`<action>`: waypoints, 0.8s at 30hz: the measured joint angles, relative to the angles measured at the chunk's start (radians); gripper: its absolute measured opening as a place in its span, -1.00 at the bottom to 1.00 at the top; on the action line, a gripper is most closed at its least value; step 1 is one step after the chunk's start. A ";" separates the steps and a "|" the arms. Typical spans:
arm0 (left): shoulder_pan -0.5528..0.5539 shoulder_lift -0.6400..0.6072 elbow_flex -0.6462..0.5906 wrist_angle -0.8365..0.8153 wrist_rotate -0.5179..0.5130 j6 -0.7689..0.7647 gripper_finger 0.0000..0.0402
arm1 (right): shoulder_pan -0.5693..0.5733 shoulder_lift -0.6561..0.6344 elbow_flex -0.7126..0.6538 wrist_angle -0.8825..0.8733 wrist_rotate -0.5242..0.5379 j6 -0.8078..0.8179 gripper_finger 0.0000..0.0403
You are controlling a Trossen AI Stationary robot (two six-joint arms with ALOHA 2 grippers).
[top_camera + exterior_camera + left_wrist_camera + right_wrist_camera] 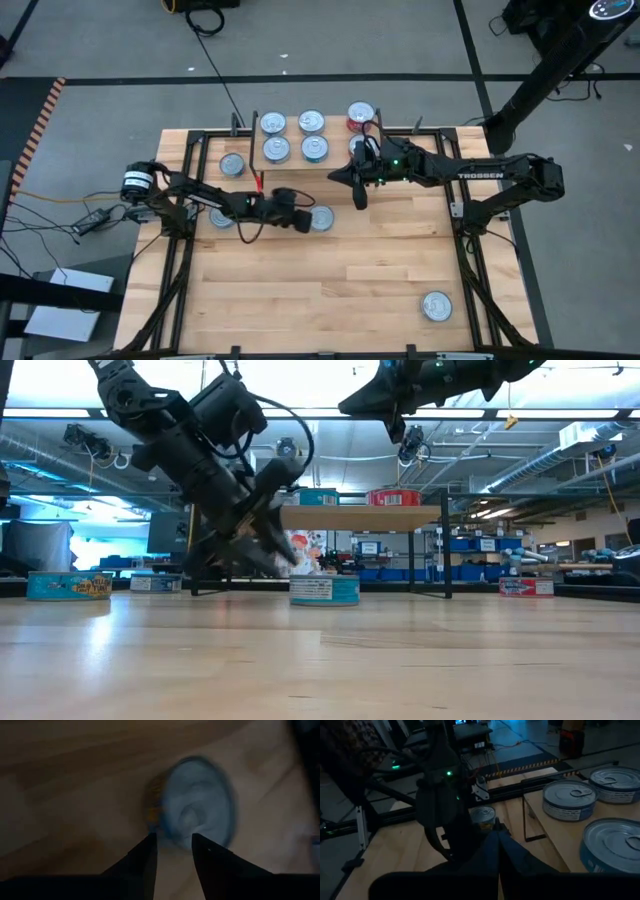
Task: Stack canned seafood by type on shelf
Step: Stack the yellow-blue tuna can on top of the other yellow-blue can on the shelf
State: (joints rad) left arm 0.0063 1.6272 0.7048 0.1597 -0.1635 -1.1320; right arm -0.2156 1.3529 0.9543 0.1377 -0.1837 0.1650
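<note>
"TROSSEN" on right arm

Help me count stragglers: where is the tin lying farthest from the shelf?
In the high view, a lone tin sits near the tabletop's front right corner, far from the shelf and both arms.
</note>
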 joint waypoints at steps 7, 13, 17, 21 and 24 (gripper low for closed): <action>0.000 0.000 0.000 -0.007 -0.027 -0.028 -0.37 | 0.026 0.000 0.000 0.000 -0.011 0.025 -0.97; 0.000 0.000 0.000 0.067 -0.045 -0.034 -0.37 | 0.038 0.000 0.000 0.000 -0.039 0.042 -0.97; 0.000 0.000 0.000 -0.030 -0.057 -0.050 -0.37 | 0.038 0.000 0.000 0.000 -0.039 0.042 -0.97; 0.000 0.004 0.000 -0.100 -0.057 -0.054 -0.37 | 0.038 0.000 0.000 0.006 -0.036 0.042 -0.97; 0.000 0.003 0.000 -0.088 -0.057 -0.050 -0.37 | 0.038 0.000 0.000 0.012 -0.015 0.043 -0.97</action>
State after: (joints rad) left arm 0.0067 1.6306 0.7044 0.0714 -0.2204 -1.1816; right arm -0.1780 1.3529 0.9539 0.1500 -0.1987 0.2076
